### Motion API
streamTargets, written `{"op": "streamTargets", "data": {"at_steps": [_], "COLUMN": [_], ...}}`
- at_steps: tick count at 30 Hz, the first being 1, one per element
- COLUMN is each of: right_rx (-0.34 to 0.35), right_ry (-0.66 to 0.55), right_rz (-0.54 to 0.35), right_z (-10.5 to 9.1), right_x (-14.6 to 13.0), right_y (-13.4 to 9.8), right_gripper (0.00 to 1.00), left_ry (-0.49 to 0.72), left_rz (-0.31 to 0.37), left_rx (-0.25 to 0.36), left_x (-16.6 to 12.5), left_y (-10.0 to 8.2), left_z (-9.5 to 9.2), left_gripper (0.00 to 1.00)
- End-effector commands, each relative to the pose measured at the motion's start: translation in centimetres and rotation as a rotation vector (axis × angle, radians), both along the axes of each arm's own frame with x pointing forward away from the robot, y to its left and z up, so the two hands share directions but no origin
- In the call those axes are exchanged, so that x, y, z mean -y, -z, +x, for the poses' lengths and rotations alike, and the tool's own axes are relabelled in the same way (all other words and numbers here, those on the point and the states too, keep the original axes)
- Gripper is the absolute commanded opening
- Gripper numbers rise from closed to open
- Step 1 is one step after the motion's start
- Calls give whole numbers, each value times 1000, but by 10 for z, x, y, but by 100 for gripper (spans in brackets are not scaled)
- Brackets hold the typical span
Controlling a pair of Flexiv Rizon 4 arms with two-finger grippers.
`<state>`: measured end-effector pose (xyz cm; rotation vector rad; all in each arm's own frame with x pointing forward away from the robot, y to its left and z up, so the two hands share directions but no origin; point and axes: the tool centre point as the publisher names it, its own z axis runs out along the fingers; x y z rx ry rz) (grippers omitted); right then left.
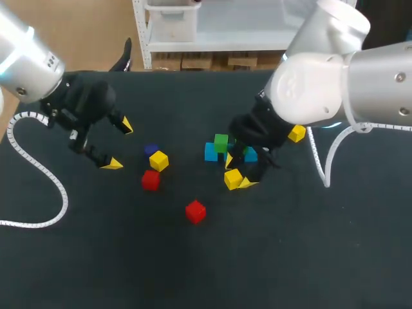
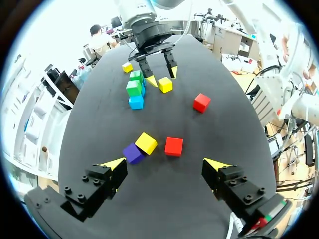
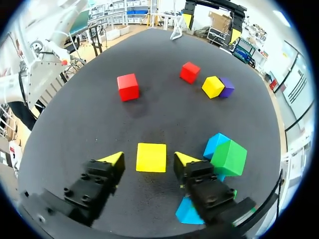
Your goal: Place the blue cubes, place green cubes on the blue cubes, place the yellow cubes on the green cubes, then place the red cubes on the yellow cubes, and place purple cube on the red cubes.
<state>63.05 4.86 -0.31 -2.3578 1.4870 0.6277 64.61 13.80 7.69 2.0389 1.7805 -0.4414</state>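
Wrist view shows you gaps between the wide right tool (image 3: pixel 148 158) and its yellow cube (image 3: pixel 151 157), unclear overhead; left tool (image 2: pixel 164 162) wide over bare bench (image 2: pixel 164 199)

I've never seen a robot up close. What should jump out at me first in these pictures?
Bright cubes on the dark table, and the right end effector, its open fingers either side of a yellow cube. Beside it a green cube sits on a blue cube. The left end effector hangs open, a purple cube ahead of it.
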Motion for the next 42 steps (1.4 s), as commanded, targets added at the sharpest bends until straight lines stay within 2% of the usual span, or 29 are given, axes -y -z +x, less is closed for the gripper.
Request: {"op": "streamTargets", "data": {"at_steps": [1,6,11,15,19,27,34,42], "right_rx": [2,0,-1,-1,-13,-52,-78,-48], "right_ry": [5,9,15,28,50,189,350,421], "right_rz": [-6,-16,-24,-25,-35,-33,29,48], "right_z": [0,0,-1,-2,-7,-9,9,39], "right_x": [-1,0,1,4,8,22,30,26], "right_y": [2,5,5,3,-7,-51,-78,-92], "right_gripper": [42,41,32,0,0,0,0,0], "left_ry": [3,3,3,3,3,3,3,3], "left_rz": [-5,-5,-5,-5,-5,-5,-5,-5], "left_rx": [3,3,3,3,3,3,3,3], "left_x": [-1,-1,-1,-1,-1,-1,-1,-1], "left_y": [1,1,1,1,1,1,1,1], "left_z": [0,0,0,0,0,0,0,0], "left_gripper": [100,100,100,100,100,100,100,100]}}
